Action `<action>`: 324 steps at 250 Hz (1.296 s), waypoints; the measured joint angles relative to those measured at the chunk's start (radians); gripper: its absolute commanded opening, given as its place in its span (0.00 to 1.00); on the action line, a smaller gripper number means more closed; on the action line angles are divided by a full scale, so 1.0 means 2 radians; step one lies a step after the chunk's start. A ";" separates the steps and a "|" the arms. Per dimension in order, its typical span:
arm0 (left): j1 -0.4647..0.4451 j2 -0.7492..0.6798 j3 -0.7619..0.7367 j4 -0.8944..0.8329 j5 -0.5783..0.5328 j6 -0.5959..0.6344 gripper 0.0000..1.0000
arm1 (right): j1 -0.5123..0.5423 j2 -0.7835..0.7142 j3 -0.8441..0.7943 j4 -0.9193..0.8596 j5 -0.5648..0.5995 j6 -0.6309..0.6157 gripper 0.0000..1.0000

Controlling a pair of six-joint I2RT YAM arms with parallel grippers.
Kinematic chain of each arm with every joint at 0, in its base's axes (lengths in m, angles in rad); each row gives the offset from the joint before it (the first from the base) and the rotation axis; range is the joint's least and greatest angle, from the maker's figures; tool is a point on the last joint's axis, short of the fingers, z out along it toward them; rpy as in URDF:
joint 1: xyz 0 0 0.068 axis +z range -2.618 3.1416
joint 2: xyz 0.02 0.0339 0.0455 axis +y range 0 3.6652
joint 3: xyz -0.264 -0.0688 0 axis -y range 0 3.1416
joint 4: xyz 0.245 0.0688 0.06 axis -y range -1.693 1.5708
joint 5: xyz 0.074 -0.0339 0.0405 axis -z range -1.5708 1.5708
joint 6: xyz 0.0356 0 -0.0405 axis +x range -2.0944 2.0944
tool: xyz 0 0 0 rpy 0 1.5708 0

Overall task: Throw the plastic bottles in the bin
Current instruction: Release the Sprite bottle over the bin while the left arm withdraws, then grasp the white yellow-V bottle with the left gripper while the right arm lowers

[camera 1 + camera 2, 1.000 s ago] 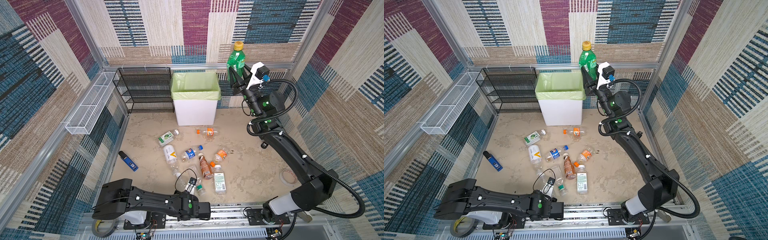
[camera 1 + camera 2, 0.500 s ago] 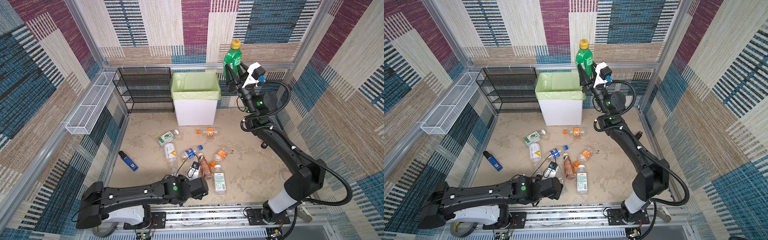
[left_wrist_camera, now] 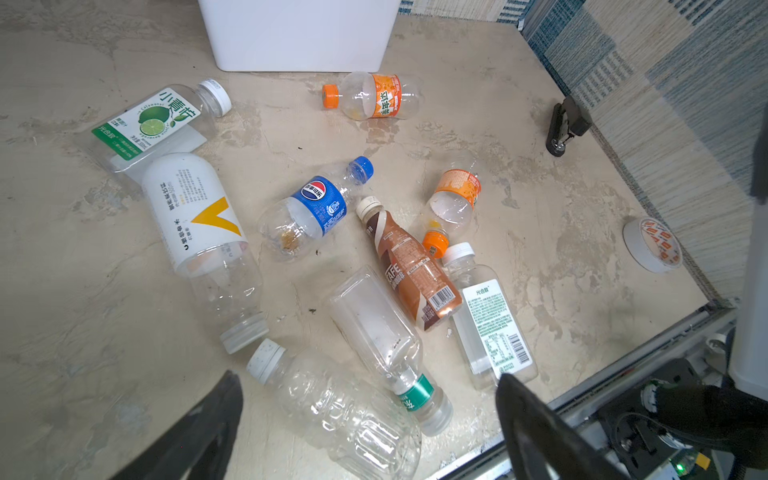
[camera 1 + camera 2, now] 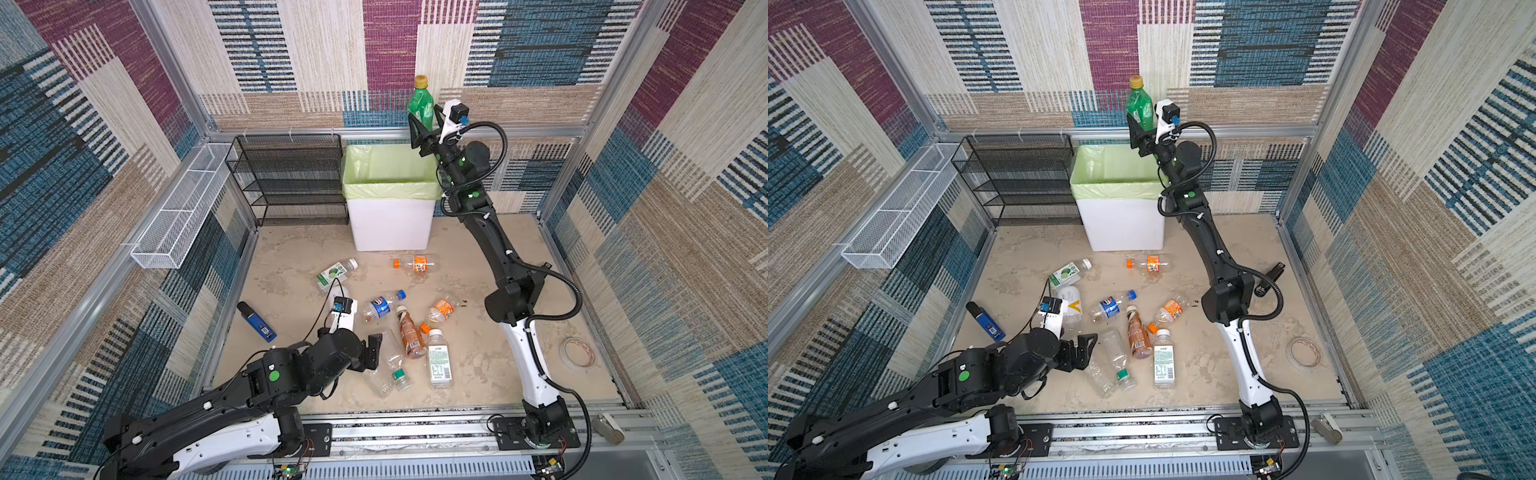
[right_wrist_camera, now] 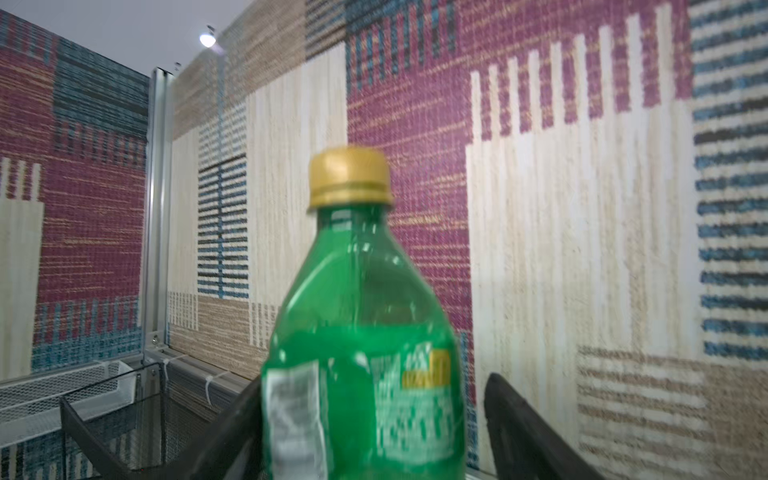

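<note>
Jaws of right gripper (image 4: pixel 424 118) stand parted around green bottle (image 4: pixel 419 104), bin (image 4: pixel 390 191) beneath, drop in hand; left gripper (image 3: pixel 368 376) spread wide over clear bottle (image 3: pixel 345 419), next: descend, close.

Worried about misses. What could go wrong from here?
The green bottle stands in the right claw, a gap at one finger, seemingly near the bin's back right corner; it may hit the rim and fall outside. The open left claw hovers over a white-capped clear bottle close beside a green-banded bottle; closing could catch both or shove one away.
</note>
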 measured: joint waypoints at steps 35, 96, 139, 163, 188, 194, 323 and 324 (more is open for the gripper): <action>0.012 -0.006 -0.002 -0.001 0.000 0.009 0.96 | -0.006 -0.014 0.022 -0.042 0.002 0.001 0.91; 0.031 0.004 0.005 -0.001 0.003 0.032 0.96 | -0.004 -0.066 0.026 -0.082 -0.009 -0.023 0.88; 0.067 0.006 0.007 0.000 0.006 0.035 0.96 | 0.003 -0.108 0.027 -0.136 -0.003 -0.053 0.88; 0.109 0.013 0.005 0.006 0.024 0.035 0.96 | 0.006 -0.143 0.010 -0.187 0.015 -0.068 0.86; 0.167 0.024 -0.008 0.029 0.066 0.034 0.96 | 0.004 -0.192 -0.043 -0.243 0.040 -0.068 0.84; 0.184 0.029 -0.012 0.036 0.079 0.034 0.96 | 0.003 -0.203 -0.062 -0.253 0.045 -0.068 0.83; 0.383 0.206 -0.035 0.157 0.267 0.062 0.93 | 0.004 -0.588 -0.826 -0.147 0.098 0.004 0.85; 0.384 0.207 -0.035 0.157 0.267 0.062 0.93 | 0.004 -0.588 -0.829 -0.147 0.098 0.005 0.85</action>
